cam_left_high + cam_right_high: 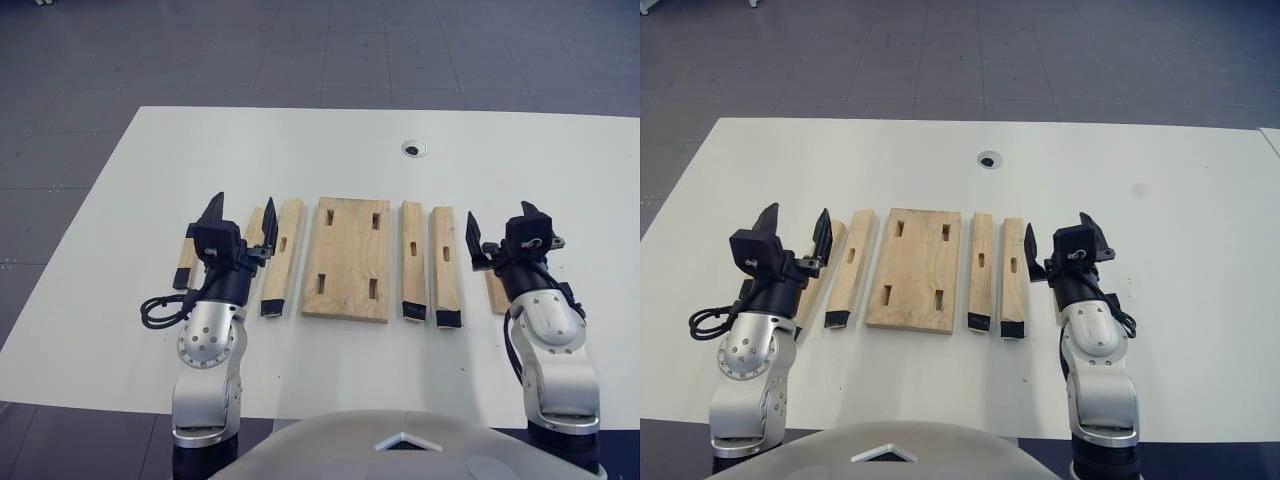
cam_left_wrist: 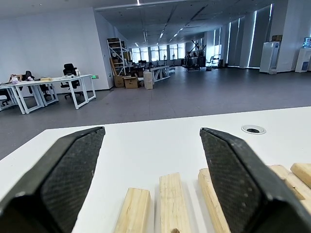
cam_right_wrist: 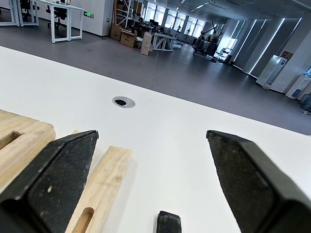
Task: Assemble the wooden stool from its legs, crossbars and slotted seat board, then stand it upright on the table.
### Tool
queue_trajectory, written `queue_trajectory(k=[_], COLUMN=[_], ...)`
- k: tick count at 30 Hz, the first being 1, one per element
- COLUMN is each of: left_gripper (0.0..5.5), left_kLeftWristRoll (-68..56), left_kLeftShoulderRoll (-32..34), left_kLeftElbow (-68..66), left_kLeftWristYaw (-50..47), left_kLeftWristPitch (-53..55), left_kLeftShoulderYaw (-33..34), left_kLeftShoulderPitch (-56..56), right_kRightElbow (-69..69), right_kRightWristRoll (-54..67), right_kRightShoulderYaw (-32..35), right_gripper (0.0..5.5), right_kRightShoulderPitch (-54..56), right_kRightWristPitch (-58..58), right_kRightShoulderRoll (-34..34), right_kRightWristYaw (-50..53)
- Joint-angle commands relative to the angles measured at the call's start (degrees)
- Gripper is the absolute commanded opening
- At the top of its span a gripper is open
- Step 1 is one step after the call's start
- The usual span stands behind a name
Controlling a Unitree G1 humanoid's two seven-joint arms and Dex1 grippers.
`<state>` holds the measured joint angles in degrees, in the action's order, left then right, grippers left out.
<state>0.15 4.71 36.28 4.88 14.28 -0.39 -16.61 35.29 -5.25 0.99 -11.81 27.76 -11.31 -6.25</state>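
Seat board (image 1: 345,258) lies flat at mid-table (image 1: 520,170), its four slots facing up and its long side running away from me.

Left of the board:
- The inner left leg (image 1: 283,255) is just beside it, slotted, with a black cap at the near end.
- The next piece (image 1: 254,228) is largely hidden behind my left gripper (image 1: 240,228).
- The outer left piece (image 1: 184,263) lies outboard of that gripper, dark at its near end.

Right of the board:
- The inner right leg (image 1: 412,258) and second right leg (image 1: 446,265) lie side by side. Both are slotted and black-capped at the near end.
- The outer right piece (image 1: 496,292) is partly covered by my right gripper (image 1: 1061,245), so I cannot read its full length.

All parts lie flat and roughly parallel, none joined.

On the left gripper, the fingers (image 2: 73,179) are spread wide and hold nothing. In the wrist view, three wood ends sit in the gap ahead. The right gripper is the same, with its fingers (image 3: 58,179) wide and empty. A slotted leg runs just beside one finger, and a small black end shows low between the two.

A round cable grommet (image 1: 414,148) sits on the far side of the table, well apart from the parts. A black cable loop (image 1: 160,310) hangs off the left wrist on its outer side, over the table. Beyond the table there is dark floor, desks and chairs (image 2: 48,90).
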Motion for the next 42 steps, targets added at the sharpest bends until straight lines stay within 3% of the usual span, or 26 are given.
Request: queue_trajectory(k=[1, 7, 13, 20, 26, 31, 37, 42], left_gripper=[3.62, 3.62, 3.62, 3.62, 3.62, 3.62, 3.62, 3.62], left_kLeftWristRoll=[0.0, 0.1, 0.0, 0.0, -0.4, -0.4, -0.6, -0.7], left_kLeftShoulderRoll=[-0.5, -0.8, -1.0, -0.6, 0.0, 0.0, -0.2, -0.2], left_kLeftElbow=[-0.9, 0.1, -3.5, -1.8, -2.1, -2.0, -2.3, -2.6], left_kLeftWristYaw=[-0.7, -0.6, -0.6, -0.3, 0.1, -0.1, -0.3, -0.1], left_kLeftWristPitch=[1.2, 1.0, 1.1, 1.3, 1.9, 2.0, 1.8, 2.0], left_kLeftShoulderYaw=[-0.5, -1.3, -1.6, -1.4, -0.5, -0.6, 0.0, 0.2], left_kLeftShoulderPitch=[0.8, -0.8, 6.4, 2.0, 2.7, 2.6, 2.4, 2.9], right_kRightElbow=[-0.3, 1.0, -1.6, -1.9, -3.0, -3.2, -8.3, -11.7], right_kRightWristRoll=[0.9, 1.9, 2.4, 6.8, 13.1, 13.2, 11.0, 12.6], right_kRightShoulderYaw=[0.9, 0.7, 1.5, 5.8, 9.1, 9.2, 7.3, 6.7], right_gripper=[4.11, 4.11, 4.11, 4.11, 4.11, 4.11, 2.97, 2.16], right_kRightShoulderPitch=[1.0, -0.7, 1.9, -8.5, -13.0, -15.2, -18.8, -19.6], right_kRightWristPitch=[0.6, -0.8, -1.6, 2.4, 9.3, 11.2, 8.6, 3.1], right_kRightShoulderRoll=[0.4, 1.4, 1.9, 1.3, 4.2, 2.9, 0.0, 1.5], right_kRightWristYaw=[0.0, 0.3, 0.6, -2.7, -2.9, -3.0, -3.9, -4.9])
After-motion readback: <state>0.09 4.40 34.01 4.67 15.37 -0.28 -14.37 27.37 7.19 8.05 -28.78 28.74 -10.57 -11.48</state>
